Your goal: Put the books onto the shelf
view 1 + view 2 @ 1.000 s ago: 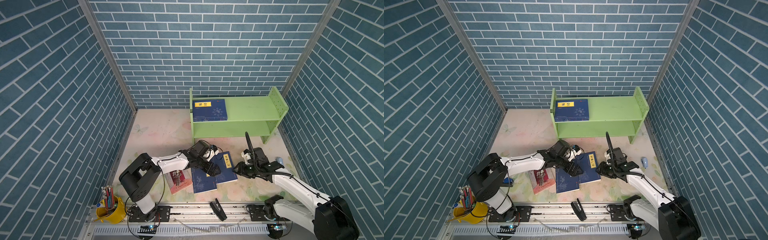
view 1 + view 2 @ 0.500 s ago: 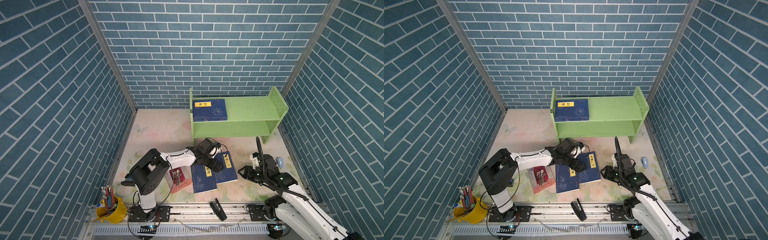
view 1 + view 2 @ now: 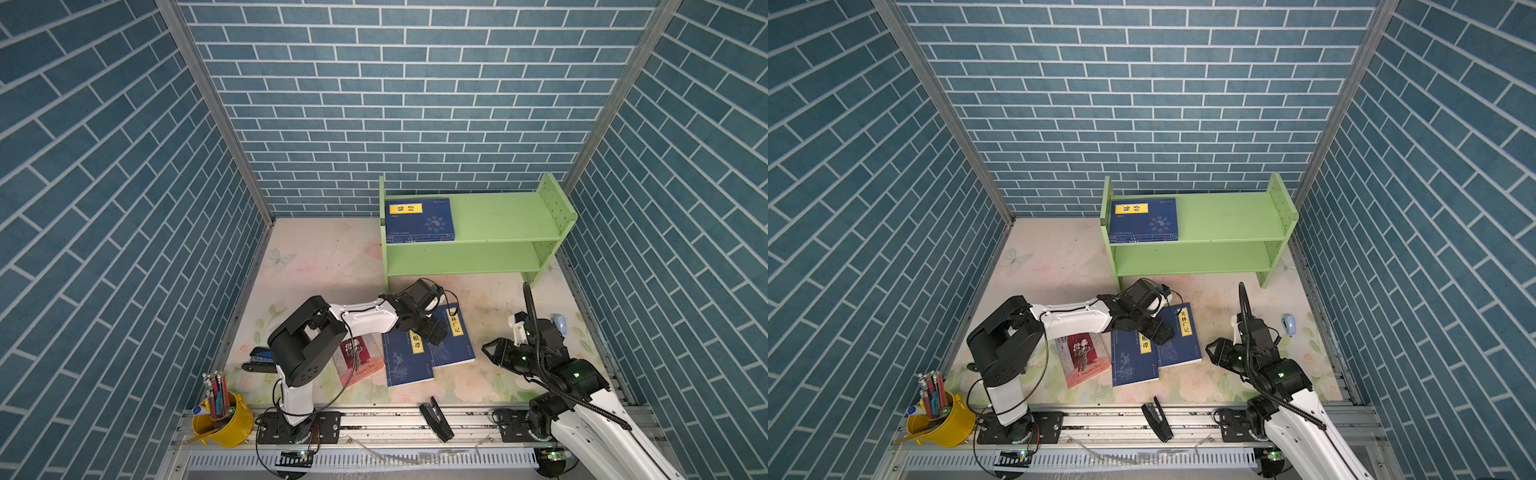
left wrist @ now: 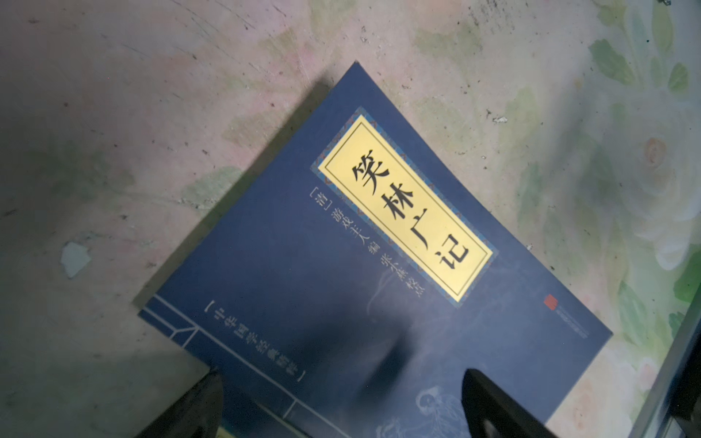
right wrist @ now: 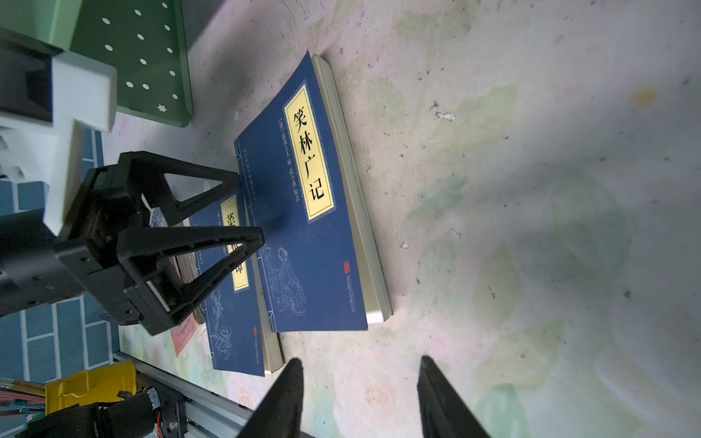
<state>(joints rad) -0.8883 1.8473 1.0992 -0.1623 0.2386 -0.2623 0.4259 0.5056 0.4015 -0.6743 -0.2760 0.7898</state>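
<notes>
The right gripper, jaws half apart and empty, has drawn back from the books toward its own base. That leaves the left gripper, spread wide and holding nothing, poised just above two overlapping blue paperbacks on the floral mat. A red-and-grey book lies beside them. A stack of blue books already rests flat at the left end of the upper tier of the shelf. The next pickup looks to fall to the left arm, with three books still to place.

blue books: at least 4 | red book: 1 | shelf: 1 | yellow cup: 1
</notes>
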